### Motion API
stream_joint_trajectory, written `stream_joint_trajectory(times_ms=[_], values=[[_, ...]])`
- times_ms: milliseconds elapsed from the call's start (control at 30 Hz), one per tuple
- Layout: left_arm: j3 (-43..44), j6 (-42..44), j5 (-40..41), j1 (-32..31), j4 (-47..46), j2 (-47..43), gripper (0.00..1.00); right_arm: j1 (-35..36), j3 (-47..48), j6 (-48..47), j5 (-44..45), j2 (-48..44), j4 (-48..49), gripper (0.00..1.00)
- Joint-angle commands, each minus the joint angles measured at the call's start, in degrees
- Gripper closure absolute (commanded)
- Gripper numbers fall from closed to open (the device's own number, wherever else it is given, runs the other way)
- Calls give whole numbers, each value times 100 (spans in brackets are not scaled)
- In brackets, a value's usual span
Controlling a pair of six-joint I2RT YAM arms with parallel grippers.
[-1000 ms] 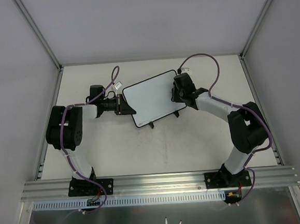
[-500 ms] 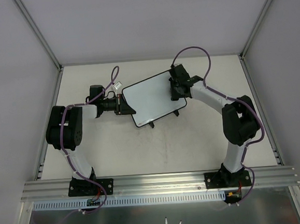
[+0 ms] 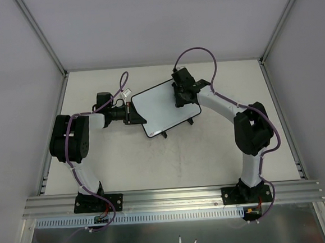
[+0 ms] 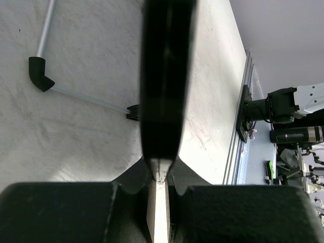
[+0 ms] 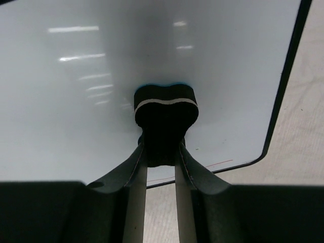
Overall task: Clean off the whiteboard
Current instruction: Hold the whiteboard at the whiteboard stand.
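The whiteboard, white with a thin black rim and two small black feet, lies tilted mid-table. My left gripper is shut on its left edge; in the left wrist view the rim runs edge-on between the fingers. My right gripper is shut on the black bone-shaped eraser, pressed on the board's surface near its upper right part. A faint red line shows near the board's near edge.
A white tag and purple cable lie behind the left gripper. Grey walls enclose the table on three sides. An aluminium rail runs along the near edge. A thin rod with a black foot shows below the board.
My right gripper has slid the eraser leftward and farther across the board, from its right edge toward the upper middle. The left gripper and the board have stayed put.
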State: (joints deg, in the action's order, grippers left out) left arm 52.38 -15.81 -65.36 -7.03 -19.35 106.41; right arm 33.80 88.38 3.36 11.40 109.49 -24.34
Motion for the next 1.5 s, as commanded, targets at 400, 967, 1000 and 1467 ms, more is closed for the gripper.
stream_joint_trajectory(times_ms=[400, 967, 1000, 1467], values=[[71, 43, 191, 52, 178, -68, 100, -189, 409, 148, -209, 301, 114, 100], [62, 52, 191, 52, 186, -77, 100, -1209, 215, -212, -366, -33, 61, 100], [62, 52, 199, 52, 178, -77, 100, -1227, 241, -221, -401, -33, 61, 100], [71, 43, 208, 52, 178, -77, 100, -1201, -151, -564, -279, -586, 104, 100]])
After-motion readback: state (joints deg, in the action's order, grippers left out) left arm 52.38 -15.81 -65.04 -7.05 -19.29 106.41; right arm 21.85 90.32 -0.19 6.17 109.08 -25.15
